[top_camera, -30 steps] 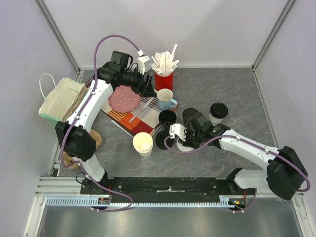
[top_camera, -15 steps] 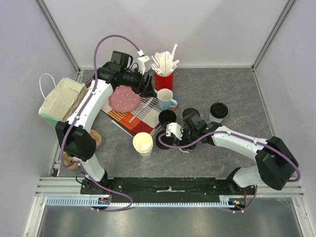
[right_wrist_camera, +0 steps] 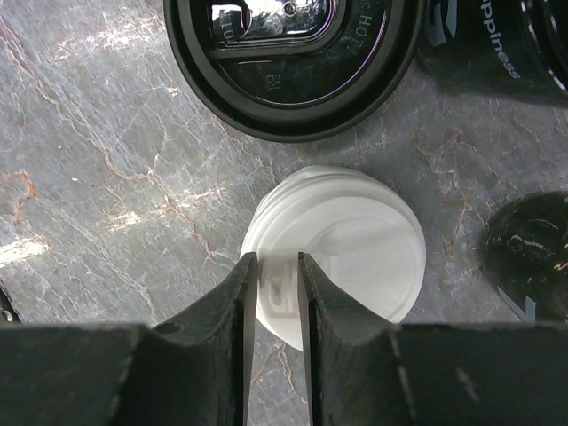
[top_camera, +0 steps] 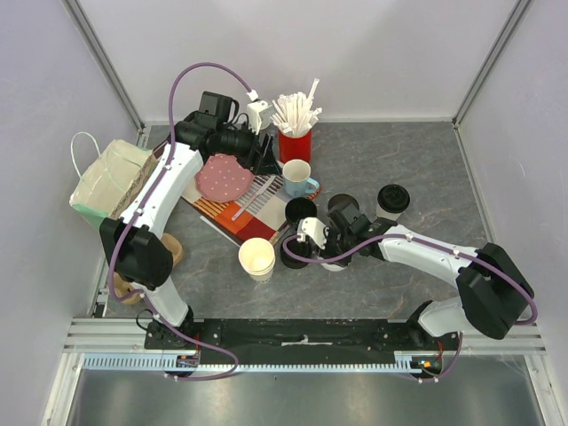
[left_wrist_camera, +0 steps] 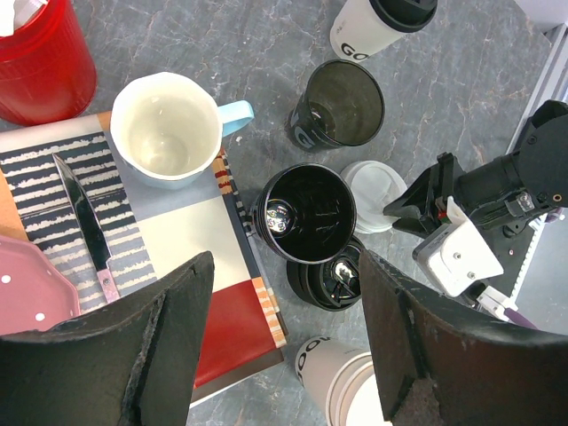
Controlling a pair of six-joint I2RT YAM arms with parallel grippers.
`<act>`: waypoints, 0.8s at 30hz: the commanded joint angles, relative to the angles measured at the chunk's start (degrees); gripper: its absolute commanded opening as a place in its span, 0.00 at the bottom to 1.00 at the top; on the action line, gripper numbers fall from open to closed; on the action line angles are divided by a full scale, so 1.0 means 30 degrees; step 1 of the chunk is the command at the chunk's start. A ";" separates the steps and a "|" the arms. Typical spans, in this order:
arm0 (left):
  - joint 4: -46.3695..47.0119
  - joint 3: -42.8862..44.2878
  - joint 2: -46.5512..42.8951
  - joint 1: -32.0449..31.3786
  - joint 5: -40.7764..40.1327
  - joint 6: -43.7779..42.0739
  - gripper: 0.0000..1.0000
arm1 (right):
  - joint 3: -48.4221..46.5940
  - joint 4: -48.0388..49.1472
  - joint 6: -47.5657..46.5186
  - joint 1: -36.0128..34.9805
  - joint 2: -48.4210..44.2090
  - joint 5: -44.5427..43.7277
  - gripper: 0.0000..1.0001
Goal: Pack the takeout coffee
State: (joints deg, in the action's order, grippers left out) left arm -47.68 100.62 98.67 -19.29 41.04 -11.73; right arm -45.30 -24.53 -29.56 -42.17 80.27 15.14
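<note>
At lower centre, the right gripper point(right_wrist_camera: 277, 266) is nearly closed at the white lid point(right_wrist_camera: 355, 244); we cannot tell if it grips. The left gripper point(left_wrist_camera: 286, 259) is wide open and empty.

The table point(right_wrist_camera: 106, 177) is a grey stone-look top veined with white and rust, smooth with a dull sheen. The white lid point(right_wrist_camera: 355, 257) is matt plastic moulded in fine rings. The black lid point(right_wrist_camera: 293, 62) is glossy plastic, and its raised lettering catches the light. The right gripper point(right_wrist_camera: 273, 266) has fingers point(right_wrist_camera: 232, 319) of matt black plastic, faintly grainy. The black mug point(left_wrist_camera: 306, 213) is mirror-glossy inside, and the light-blue mug point(left_wrist_camera: 169, 133) is smooth glazed ceramic with a cream interior. The red holder point(left_wrist_camera: 40, 62) is smooth, glossy, opaque plastic. The knife point(left_wrist_camera: 84, 222) has a bright metal blade, and the striped mat point(left_wrist_camera: 177, 240) under it may be printed paper or cloth; the view does not settle which.
</note>
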 commanded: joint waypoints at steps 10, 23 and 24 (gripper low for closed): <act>0.0044 0.0269 -0.0694 0.0101 0.0764 -0.0661 0.73 | -0.1160 -0.0493 0.0654 -0.0093 -0.0770 0.0492 0.17; 0.0044 0.0269 -0.0723 0.0130 0.0794 -0.0691 0.73 | -0.1717 -0.1606 0.0655 -0.0092 -0.1005 0.0170 0.00; 0.0073 0.0269 -0.0694 0.0102 0.0823 -0.0691 0.73 | -0.1746 -0.1578 0.0684 -0.0093 -0.1034 0.0141 0.00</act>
State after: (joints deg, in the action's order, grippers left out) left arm -47.68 100.62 98.67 -19.29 41.10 -11.73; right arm -48.10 -28.21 -28.18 -42.17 78.63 15.53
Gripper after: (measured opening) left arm 0.731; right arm 0.138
